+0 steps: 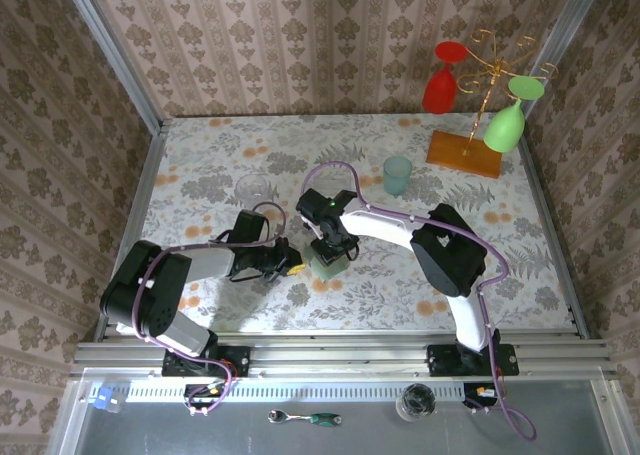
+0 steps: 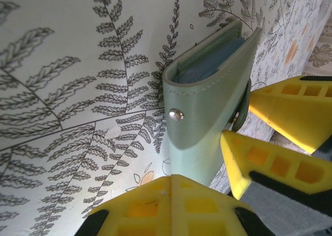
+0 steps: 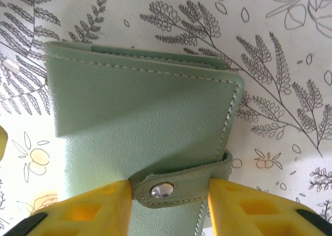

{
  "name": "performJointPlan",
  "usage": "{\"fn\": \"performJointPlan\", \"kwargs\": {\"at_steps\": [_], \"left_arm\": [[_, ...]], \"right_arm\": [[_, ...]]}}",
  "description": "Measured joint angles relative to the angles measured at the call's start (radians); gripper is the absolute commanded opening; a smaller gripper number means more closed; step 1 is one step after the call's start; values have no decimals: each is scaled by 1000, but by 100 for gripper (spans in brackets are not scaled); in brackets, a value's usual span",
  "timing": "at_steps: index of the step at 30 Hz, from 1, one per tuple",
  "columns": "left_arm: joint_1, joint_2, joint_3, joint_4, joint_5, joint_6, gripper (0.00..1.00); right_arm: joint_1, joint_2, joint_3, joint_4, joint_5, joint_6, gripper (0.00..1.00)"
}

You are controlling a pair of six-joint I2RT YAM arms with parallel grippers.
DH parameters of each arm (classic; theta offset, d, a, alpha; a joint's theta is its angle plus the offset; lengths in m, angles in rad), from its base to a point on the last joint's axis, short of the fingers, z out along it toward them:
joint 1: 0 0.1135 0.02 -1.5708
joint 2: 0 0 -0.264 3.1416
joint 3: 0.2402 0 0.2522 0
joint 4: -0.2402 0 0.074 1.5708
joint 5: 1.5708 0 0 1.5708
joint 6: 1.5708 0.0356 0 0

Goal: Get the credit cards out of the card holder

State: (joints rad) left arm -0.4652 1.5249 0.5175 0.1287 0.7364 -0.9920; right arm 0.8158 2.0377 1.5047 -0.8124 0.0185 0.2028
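Note:
The card holder (image 1: 322, 268) is a sage-green wallet, folded shut, tipped up on the fern-print table between both grippers. In the right wrist view the card holder (image 3: 140, 111) is tipped up at a slant, and my right gripper (image 3: 168, 189) has a yellow finger against each end of its snap strap (image 3: 181, 186). In the left wrist view the card holder (image 2: 207, 111) shows blue credit cards' edges (image 2: 210, 67) inside the fold. My left gripper (image 2: 171, 178) is shut, its tips just short of the wallet's near edge. The right gripper's fingers (image 2: 270, 163) straddle the strap there. From above, the left gripper (image 1: 290, 262) and right gripper (image 1: 332, 247) are close together at the wallet.
A pale teal cup (image 1: 397, 174) stands behind the right arm, and a clear glass (image 1: 253, 188) behind the left. A gold rack (image 1: 490, 75) on an orange base (image 1: 465, 153) holds red and green glasses at the back right. Patterned walls enclose the table.

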Motion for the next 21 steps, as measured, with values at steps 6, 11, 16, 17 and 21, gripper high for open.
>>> {"fn": "performJointPlan", "kwargs": {"at_steps": [6,11,16,17,21], "left_arm": [[-10,0,19,-1,-2,-3,1],[-13,0,49,0,-5,-3,1],[-27,4,71,0,-12,-11,0],[-32,9,76,1,-13,-12,0],[-49,62,83,36,-14,-33,0]], "right_arm": [[-7,0,1,13,-42,39,19],[-11,0,1,31,-79,99,8],[-14,-3,1,55,-110,173,0],[-14,-3,1,61,-115,187,0],[-14,-4,-3,81,-134,226,0]]}}
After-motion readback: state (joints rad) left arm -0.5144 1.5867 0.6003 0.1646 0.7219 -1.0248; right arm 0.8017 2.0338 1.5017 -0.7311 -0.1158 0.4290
